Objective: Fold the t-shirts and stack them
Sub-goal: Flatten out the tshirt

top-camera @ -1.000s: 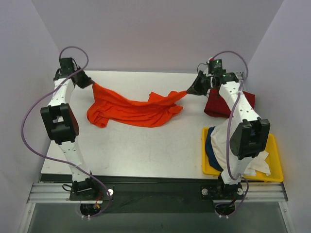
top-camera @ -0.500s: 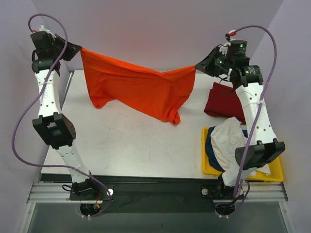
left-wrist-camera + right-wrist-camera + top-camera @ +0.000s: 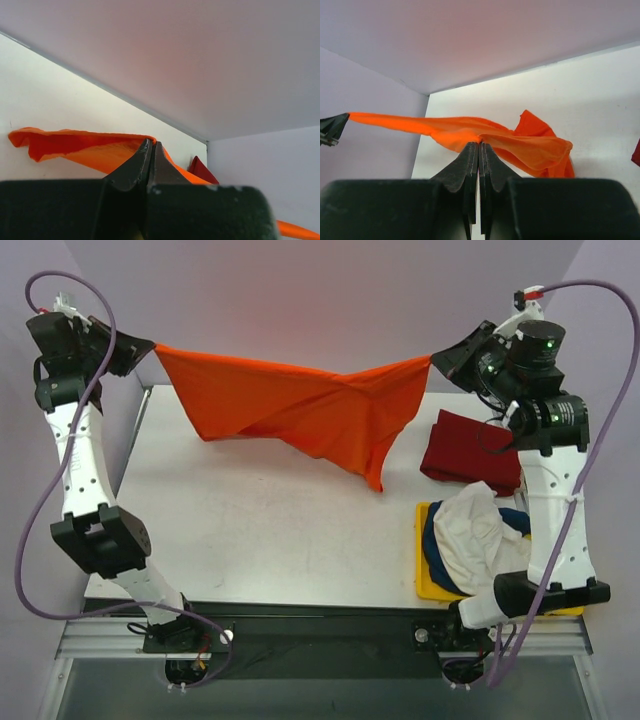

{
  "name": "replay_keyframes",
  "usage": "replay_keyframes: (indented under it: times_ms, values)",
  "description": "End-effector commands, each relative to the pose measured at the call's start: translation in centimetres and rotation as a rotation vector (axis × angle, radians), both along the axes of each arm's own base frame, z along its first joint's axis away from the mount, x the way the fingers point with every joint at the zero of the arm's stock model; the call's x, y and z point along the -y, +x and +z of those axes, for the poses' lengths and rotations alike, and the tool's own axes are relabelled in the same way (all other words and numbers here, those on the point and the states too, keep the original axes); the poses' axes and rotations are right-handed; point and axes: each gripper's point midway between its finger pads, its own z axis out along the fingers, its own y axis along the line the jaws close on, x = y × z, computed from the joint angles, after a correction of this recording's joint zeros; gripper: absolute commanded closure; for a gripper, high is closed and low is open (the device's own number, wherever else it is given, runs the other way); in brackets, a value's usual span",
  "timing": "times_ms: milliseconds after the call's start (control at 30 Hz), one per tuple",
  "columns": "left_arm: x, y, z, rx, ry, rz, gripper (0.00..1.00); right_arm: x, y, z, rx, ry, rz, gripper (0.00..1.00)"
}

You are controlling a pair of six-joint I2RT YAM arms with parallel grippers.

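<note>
The bright orange t-shirt (image 3: 310,410) hangs stretched in the air above the back of the table, held at both ends. My left gripper (image 3: 150,347) is shut on its left corner, seen in the left wrist view (image 3: 151,144) with orange cloth (image 3: 85,150) behind the jaws. My right gripper (image 3: 437,357) is shut on its right corner, seen in the right wrist view (image 3: 479,144) with cloth (image 3: 530,145) spreading from the jaws. The dark red t-shirt (image 3: 470,450) lies folded at the back right. White (image 3: 480,535) and navy (image 3: 435,540) shirts lie bunched in the bin.
A yellow plastic bin (image 3: 428,585) stands at the front right of the white table (image 3: 280,540). Purple walls close in the back and both sides. Purple cables loop from both arms.
Both grippers have risen and moved apart, lifting the orange shirt off the table and pulling it taut between them. The red shirt and bin have not moved.
</note>
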Motion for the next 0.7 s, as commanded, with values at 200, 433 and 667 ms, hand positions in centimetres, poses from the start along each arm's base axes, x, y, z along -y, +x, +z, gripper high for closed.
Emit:
replay_keyframes:
  times_ms: [200, 433, 667]
  values:
    - [2.4, -3.1, -7.5, -0.156, 0.002, -0.095, 1.0, 2.1, -0.4, -3.3, -0.039, -0.058, -0.085, 1.0]
    - [4.8, -1.8, -25.3, -0.548, 0.017, -0.269, 0.86, 0.0, 4.8, -20.6, -0.449, -0.094, 0.024, 1.0]
    - [6.4, -0.9, -32.1, -0.661, 0.064, -0.294, 0.53, -1.8, 6.2, -28.8, -0.645, -0.08, 0.101, 1.0]
